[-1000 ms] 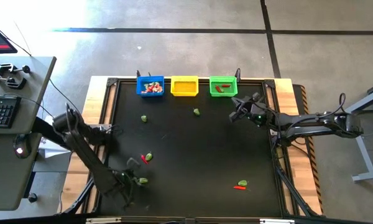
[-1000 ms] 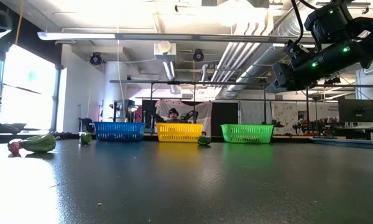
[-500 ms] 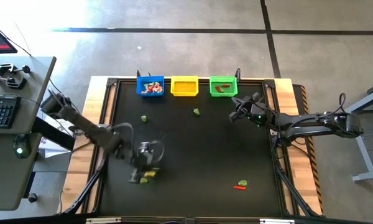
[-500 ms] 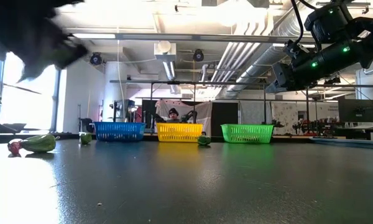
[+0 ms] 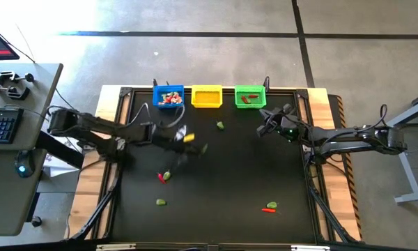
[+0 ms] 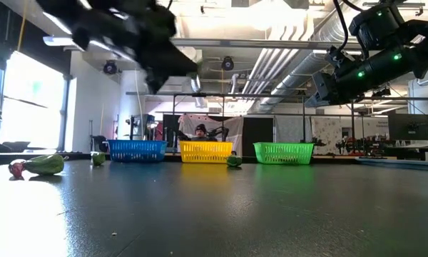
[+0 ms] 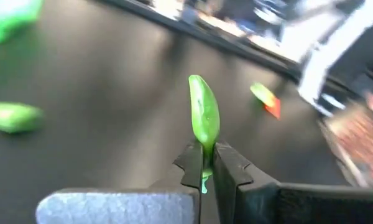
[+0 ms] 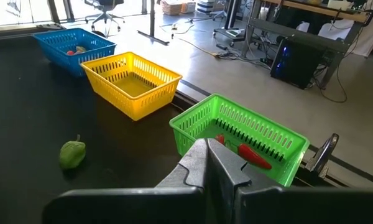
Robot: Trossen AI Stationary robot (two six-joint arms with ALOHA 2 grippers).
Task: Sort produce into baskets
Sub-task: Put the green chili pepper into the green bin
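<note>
High view: the left gripper [image 5: 184, 137] is over the middle of the table [image 5: 251, 174], short of the basket row at the far edge. Its fingers are closed on a small green pod-shaped vegetable [image 7: 204, 116]. From the claw, the yellow basket [image 5: 207, 97] lies ahead and slightly right, the blue basket [image 5: 168, 97] ahead and slightly left, the green basket [image 5: 249, 97] further right. The coming move turns on this bearing; which basket is intended cannot be told.

The left arm is plainly nearer the held piece and the blue and yellow baskets. The right gripper [image 8: 206, 163] is shut and empty, waiting just short of the green basket.

Left wrist view supplies what the overhead blurs: the pod is pinched at one end only, its long axis standing straight out from the fingertips. In my judgement a thin hold, liable to pivot on release.

Right wrist view shows basket contents: red pieces [image 8: 256, 155] in the green basket, the yellow apparently empty. A green pepper [image 8: 72, 154] lies on the table before the yellow basket.

Low view shows the left arm raised well clear of the surface.
</note>
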